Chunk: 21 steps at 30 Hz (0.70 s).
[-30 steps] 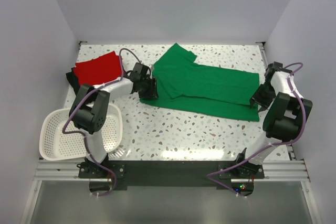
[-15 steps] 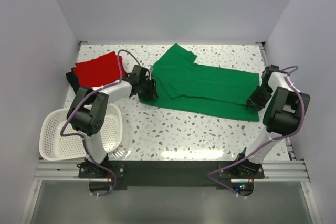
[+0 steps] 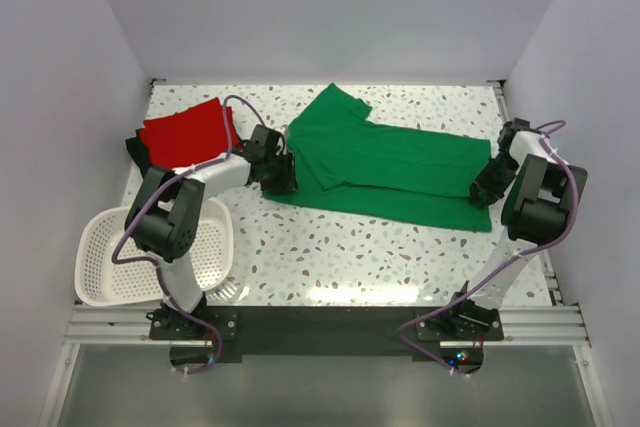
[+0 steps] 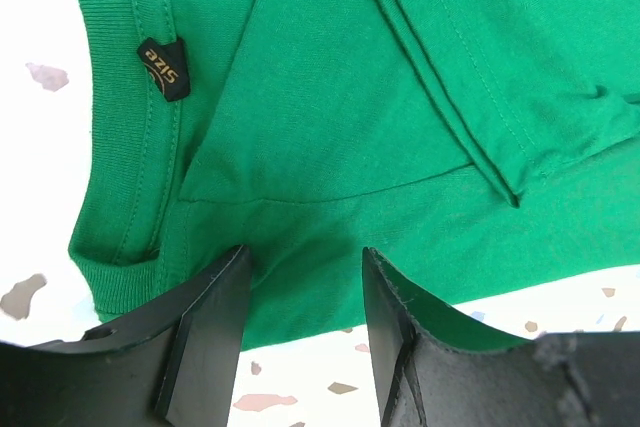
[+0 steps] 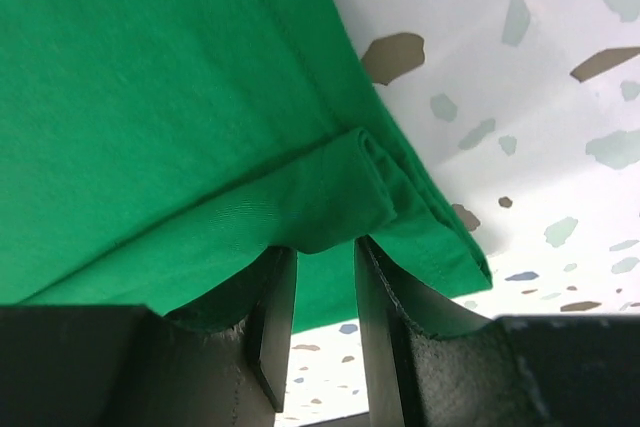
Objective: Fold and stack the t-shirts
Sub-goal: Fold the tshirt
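The bright green t-shirt point(image 3: 400, 162) lies spread across the middle of the table, partly folded lengthwise. My left gripper point(image 3: 283, 172) sits at its left end by the collar, jaws open point(image 4: 305, 252), the cloth's edge point(image 4: 330, 127) lying between and under the right finger. My right gripper point(image 3: 487, 187) is at the shirt's right end, its jaws point(image 5: 325, 247) narrow, with a thick fold of green cloth point(image 5: 150, 97) bunched at the tips. The red t-shirt point(image 3: 185, 130) lies folded at the back left, on top of the black t-shirt point(image 3: 132, 147), of which only an edge shows.
A white slotted basket point(image 3: 95, 257) stands at the near left beside the left arm's base. A black size tag point(image 4: 162, 67) marks the green collar. White walls close the table at the back and both sides.
The right gripper has shifted a little toward the back of the table. The green shirt's near-left corner has spread a little leftward. The right arm has moved a little away from the right wall.
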Each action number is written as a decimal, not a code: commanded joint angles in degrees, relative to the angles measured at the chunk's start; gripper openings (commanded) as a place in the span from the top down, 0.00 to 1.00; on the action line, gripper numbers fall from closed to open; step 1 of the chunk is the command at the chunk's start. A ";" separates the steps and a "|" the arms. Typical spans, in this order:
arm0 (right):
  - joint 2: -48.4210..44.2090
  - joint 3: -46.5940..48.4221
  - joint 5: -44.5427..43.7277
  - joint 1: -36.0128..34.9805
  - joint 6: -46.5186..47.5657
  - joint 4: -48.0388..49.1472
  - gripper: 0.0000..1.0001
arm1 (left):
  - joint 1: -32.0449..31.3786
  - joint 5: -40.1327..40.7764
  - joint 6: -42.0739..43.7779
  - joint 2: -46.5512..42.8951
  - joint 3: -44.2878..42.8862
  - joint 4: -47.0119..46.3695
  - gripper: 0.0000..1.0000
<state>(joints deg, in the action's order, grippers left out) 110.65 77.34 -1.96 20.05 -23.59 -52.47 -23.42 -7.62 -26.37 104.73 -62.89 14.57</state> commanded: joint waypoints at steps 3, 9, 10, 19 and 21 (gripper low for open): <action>1.49 3.87 0.37 0.16 -1.19 1.23 0.67 | -0.57 4.45 2.72 -2.68 0.32 6.52 0.46; 3.43 5.89 1.78 0.16 -2.15 2.10 0.69 | -2.50 6.12 3.17 -4.44 -1.62 8.99 0.46; 3.95 6.33 1.87 0.16 -2.33 2.28 0.69 | -2.86 6.12 3.08 -4.53 -2.31 9.42 0.46; 3.35 8.44 4.85 0.16 -3.12 1.94 0.69 | -7.52 5.60 0.80 -4.88 -8.81 11.80 0.46; 2.21 8.97 5.38 0.16 -3.04 1.58 0.69 | -7.96 4.19 -0.08 -4.80 -9.61 11.54 0.45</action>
<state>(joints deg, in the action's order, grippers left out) 115.18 83.37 1.30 20.05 -25.91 -50.98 -30.61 -2.26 -24.95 102.59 -69.10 25.87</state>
